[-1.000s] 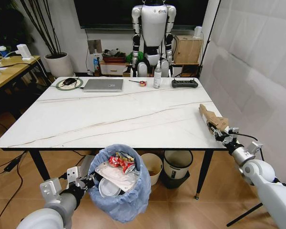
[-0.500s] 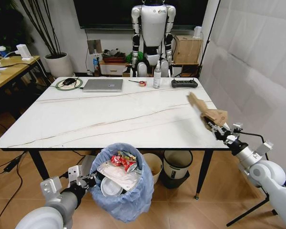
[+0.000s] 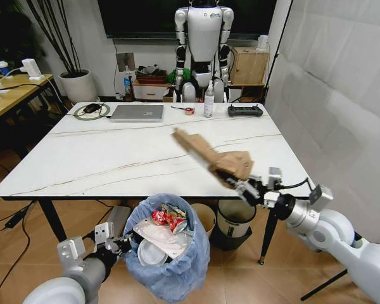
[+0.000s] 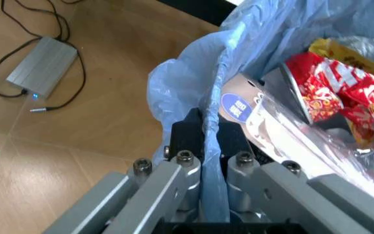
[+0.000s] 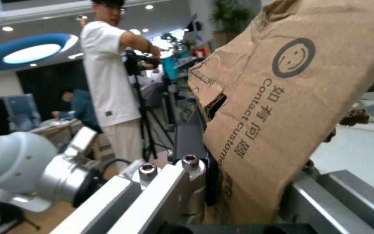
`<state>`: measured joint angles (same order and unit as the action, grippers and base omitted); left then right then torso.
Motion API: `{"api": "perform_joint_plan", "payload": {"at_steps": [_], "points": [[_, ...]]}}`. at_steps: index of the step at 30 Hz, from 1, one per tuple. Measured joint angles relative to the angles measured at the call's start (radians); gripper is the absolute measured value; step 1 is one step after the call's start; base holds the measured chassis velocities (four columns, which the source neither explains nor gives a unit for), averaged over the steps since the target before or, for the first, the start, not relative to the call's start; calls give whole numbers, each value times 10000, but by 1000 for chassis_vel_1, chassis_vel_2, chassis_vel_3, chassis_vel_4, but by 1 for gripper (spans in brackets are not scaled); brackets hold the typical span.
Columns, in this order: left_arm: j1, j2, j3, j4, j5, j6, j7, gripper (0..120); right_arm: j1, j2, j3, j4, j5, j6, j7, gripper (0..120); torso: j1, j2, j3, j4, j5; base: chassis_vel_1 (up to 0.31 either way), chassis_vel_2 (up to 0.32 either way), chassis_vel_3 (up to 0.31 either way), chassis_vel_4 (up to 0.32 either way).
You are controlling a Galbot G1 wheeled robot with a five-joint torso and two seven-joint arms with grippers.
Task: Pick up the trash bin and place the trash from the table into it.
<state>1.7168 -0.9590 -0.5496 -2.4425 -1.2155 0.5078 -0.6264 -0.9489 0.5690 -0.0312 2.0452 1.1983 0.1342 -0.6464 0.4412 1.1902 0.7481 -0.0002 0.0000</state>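
1. Up front, the right end effector (image 3: 246, 187) is clamped on a brown cardboard box (image 3: 210, 156), holding it in the air above the near right part of the bench (image 3: 82, 158), the box slanting up and away toward the bench's middle.
2. Seen from the right wrist, the box (image 5: 284, 107) fills the space between the closed fingers (image 5: 174, 187), its printed smiley face and dark lettering turned to the camera.
3. Low on the left, the left end effector (image 3: 117, 242) is pinched shut on the rim of the trash bin (image 3: 171, 278), which hangs in front of the bench's near edge, below the level of its top.
4. From the left wrist, the fingers (image 4: 187, 141) squeeze the crinkly light-blue liner (image 4: 194, 73) against the bin's wall.
5. Inside the bin lie red wrappers (image 3: 166, 217), a clear plastic package (image 3: 161, 235) and a white lid (image 3: 151, 252); the wrist view also shows a yellow wrapper (image 4: 333, 51).
6. Along the bench's far edge sit a grey laptop (image 3: 138, 113), a black controller (image 3: 245, 111) and a spray bottle (image 3: 209, 100).
7. Under the bench stand a cream bucket (image 3: 203, 220) and a white-and-grey bin (image 3: 232, 220).
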Motion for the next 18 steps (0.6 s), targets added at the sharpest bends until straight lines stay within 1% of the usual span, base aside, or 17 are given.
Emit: {"api": "perform_joint_plan", "payload": {"at_steps": [1,2,3,6,9,10,11,18], "points": [[0,0,0,0,0,0,0,0,0,0,0,0,0,0,0,0,0,0,0,0,0,0,0,0,0],[-1,0,0,-6,-3,-1,0,0,260,-44,-353,36,41,6,-23,0,0,0,0,0,-4,0,0,0,0],[-5,3,4,-20,-29,-1,2,0,893,-86,-1182,71,98,7,-93,0,1,0,0,1,-2,0,0,0,0],[-173,94,89,-12,-116,-1,5,0,1463,-55,-1929,42,123,-62,-176,0,2,0,0,6,0,0,0,0,0],[-379,203,174,39,-232,1,7,0,1531,-46,-2063,36,123,-121,-192,0,2,-1,0,1,-1,0,0,0,0],[-511,274,218,77,-307,6,6,0,1591,-16,-2148,9,123,-161,-206,0,2,-1,0,-5,-1,0,0,0,0],[-543,293,229,88,-325,8,4,0,1614,-4,-2177,-8,123,-171,-218,0,2,-1,0,-6,-1,0,0,0,0],[-680,378,268,128,-443,21,-8,0,1782,94,-2354,-168,110,-233,-309,0,2,-2,0,-4,1,0,0,0,0]]}}
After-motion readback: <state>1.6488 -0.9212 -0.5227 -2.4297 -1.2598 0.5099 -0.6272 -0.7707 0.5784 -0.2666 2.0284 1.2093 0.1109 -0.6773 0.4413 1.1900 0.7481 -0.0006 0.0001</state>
